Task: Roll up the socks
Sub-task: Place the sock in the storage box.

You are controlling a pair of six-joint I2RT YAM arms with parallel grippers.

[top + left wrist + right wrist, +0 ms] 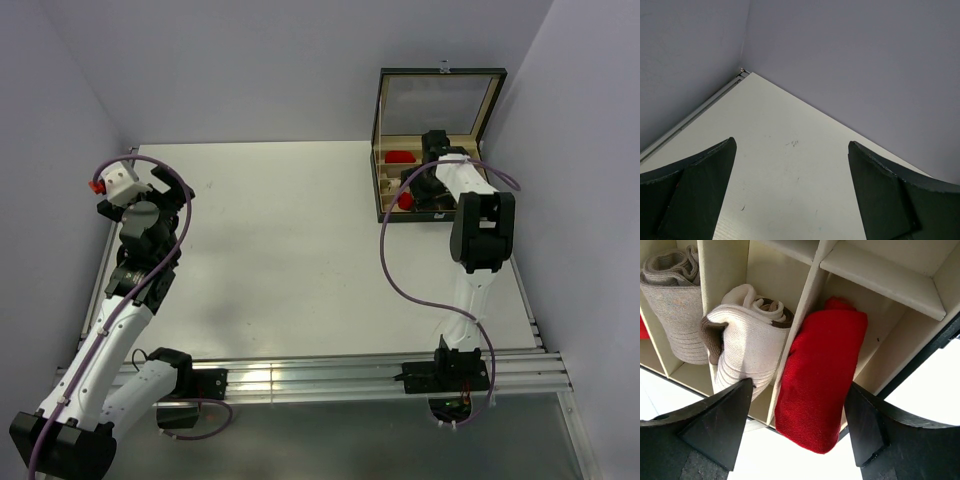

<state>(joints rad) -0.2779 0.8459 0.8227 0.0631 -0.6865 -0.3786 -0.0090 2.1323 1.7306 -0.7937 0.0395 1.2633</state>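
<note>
A rolled red sock lies in a compartment of the wooden box, its lower end sticking out over the box's dark left edge. In the neighbouring compartment sits a rolled cream sock with a brown band. My right gripper is open, with one finger on each side of the red sock's lower end and a gap on both sides. In the top view that gripper hangs over the box. My left gripper is open over bare table near the far left corner, with nothing between its fingers.
A ribbed beige rolled bundle fills another compartment, and a red scrap shows at the left edge. The box lid stands upright at the back right. Grey walls close in the table on three sides.
</note>
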